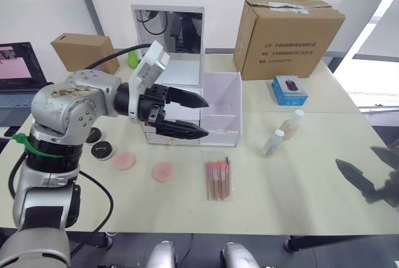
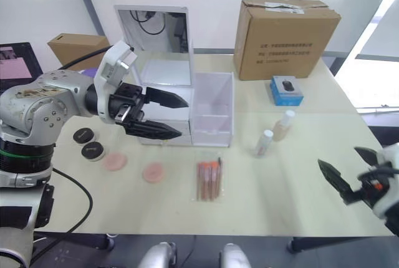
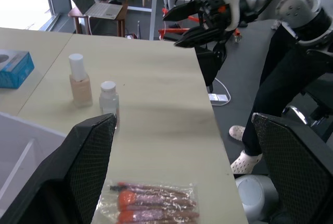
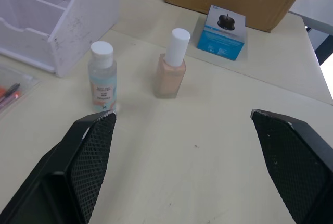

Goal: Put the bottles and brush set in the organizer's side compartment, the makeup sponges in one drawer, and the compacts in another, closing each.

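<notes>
So the two bottles [image 1: 283, 132] were standing upright on the table [image 1: 299, 181], just right of the organizer [image 1: 187, 103], the clear one [image 4: 102, 78] right beside the beige one [image 4: 172, 65] with a small gap between them. The brush set [image 1: 218, 179] lay flat in its clear bag in front of the organizer's side compartment [image 1: 221, 107]. Two pink sponges [image 1: 143, 166] sat on the table left of that, and two black compacts [image 1: 98, 144] further left near the edge.

Our left gripper [image 1: 202, 115] hovered right in front of the drawers, fingers spread wide, grasping nothing. Our right gripper [image 2: 349, 177] hung off by the table's right edge, well apart from the bottles, also spread and empty.

Behind all that we had a big carton [image 1: 283, 28], a small blue box [image 1: 288, 90], and a smaller carton [image 1: 81, 50] at the far left.
</notes>
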Available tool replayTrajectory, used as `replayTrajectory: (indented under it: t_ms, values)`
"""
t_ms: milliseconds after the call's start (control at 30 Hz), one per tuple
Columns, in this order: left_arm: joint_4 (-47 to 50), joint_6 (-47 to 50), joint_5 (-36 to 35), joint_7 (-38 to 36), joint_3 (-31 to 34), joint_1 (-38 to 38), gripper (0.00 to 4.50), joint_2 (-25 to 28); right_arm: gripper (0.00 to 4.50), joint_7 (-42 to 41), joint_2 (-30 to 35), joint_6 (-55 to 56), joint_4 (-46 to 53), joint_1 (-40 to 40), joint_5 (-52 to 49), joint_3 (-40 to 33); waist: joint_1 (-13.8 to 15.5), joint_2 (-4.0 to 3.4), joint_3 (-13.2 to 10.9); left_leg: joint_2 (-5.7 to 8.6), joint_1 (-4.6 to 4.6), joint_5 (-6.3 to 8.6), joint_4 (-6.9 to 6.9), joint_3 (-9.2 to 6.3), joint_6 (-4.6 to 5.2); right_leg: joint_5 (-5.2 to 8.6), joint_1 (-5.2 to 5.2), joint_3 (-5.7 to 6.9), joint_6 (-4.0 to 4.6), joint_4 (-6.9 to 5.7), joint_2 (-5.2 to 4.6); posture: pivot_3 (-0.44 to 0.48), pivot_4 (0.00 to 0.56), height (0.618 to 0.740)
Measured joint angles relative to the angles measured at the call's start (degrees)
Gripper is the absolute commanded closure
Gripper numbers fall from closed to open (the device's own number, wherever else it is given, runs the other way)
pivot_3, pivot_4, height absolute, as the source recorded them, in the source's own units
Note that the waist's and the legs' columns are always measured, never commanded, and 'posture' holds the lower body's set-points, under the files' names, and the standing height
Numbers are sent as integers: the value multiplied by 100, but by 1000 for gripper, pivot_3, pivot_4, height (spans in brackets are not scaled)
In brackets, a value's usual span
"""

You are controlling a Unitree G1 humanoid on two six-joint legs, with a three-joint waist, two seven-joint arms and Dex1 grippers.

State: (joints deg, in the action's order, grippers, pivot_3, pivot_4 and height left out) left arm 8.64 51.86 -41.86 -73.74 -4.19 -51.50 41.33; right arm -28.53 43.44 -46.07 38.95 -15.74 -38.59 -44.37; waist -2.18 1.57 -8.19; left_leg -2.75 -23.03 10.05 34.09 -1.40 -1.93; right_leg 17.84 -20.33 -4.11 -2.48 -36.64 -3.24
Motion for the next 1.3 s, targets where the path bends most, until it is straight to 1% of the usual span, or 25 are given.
replayTrajectory:
  t_ms: [67,133,167,233,267,300,400,533,667,900,1000,1067,1167,1267,1300]
  values:
    - [100,-49,4,59,30,165,15,62,0,200,79,-2,-312,352,235,441,17,-5,0,0,-3,-1,-1,-3,1,-17,-2,2,-32,-1,4,0,150,740]
    - [215,-70,21,111,92,380,15,177,0,431,130,0,-868,977,529,898,0,-2,-2,0,-4,-1,4,-5,1,-19,-3,-5,-34,2,8,0,150,740]
    - [328,-75,23,180,131,527,15,212,0,560,170,19,-1311,1393,726,1202,-8,-3,-2,2,-2,-1,5,-2,2,-20,-1,-6,-36,4,5,0,150,740]
    - [476,-70,9,300,183,656,15,218,0,639,187,60,-1798,1778,961,1520,16,-4,-3,0,-8,-1,7,-4,2,-20,-3,1,-36,2,6,0,150,740]
    - [558,-47,-52,411,302,754,15,213,0,597,181,161,-2116,2093,1061,1750,14,-5,-3,0,-5,-2,8,-4,2,-20,-3,-2,-36,1,8,0,150,740]
    - [629,47,-226,586,457,817,15,116,0,544,165,319,-2482,2485,1166,2007,10,-9,-6,0,-7,-2,10,-4,3,-22,0,-3,-40,2,7,0,150,740]
    - [749,158,-555,956,803,1003,15,-142,0,366,70,732,-3323,3296,1432,2501,-8,-11,-5,0,-3,-2,15,-4,4,-23,3,-4,-42,-1,9,0,150,740]
    - [843,171,-601,1482,1002,1280,15,-261,0,102,-80,1231,-4363,3921,1736,2977,15,-11,-6,-1,-10,-4,19,-9,6,-23,2,-3,-42,-1,13,0,150,740]
    - [1109,137,-552,1732,993,1534,15,-250,0,-72,-200,1528,-5043,4249,1919,3180,20,-13,-6,-1,-9,-4,29,-7,6,-25,6,-8,-43,-1,12,0,150,740]
    - [1416,39,-468,1939,840,1841,15,-231,0,-246,-501,1814,-5505,4551,2135,3372,4,-14,-6,-1,-6,-4,29,-7,6,-25,6,-9,-43,-4,14,0,150,740]
    - [1417,-67,-408,1980,832,1844,0,-221,569,-250,-634,1815,-5635,4557,2160,3411,10,-15,-6,-1,-7,-4,29,-7,6,-25,6,-8,-43,-5,14,0,150,740]
    - [1416,-118,-328,1998,808,1844,0,-200,1209,-272,-665,1815,-5651,4555,2159,3410,7,-15,-6,-1,-7,-4,29,-7,6,-25,6,-8,-43,-4,14,0,150,740]
    - [1414,-241,-255,2011,772,1844,0,-182,2283,-297,-680,1815,-5626,4506,2149,3372,8,-15,-6,-1,-7,-4,28,-8,6,-25,6,-8,-43,-5,14,0,150,740]
    - [1403,-294,-230,2010,772,1844,0,-169,3309,-320,-744,1815,-5529,4385,2100,3218,4,-15,-6,-1,-7,-4,29,-7,6,-25,6,-9,-43,-5,14,0,150,740]
    - [1389,-297,-229,2011,771,1843,0,-170,3451,-330,-754,1815,-5487,4367,2067,3204,0,-16,-6,-1,-6,-4,29,-7,6,-25,6,-9,-43,-5,14,0,150,740]
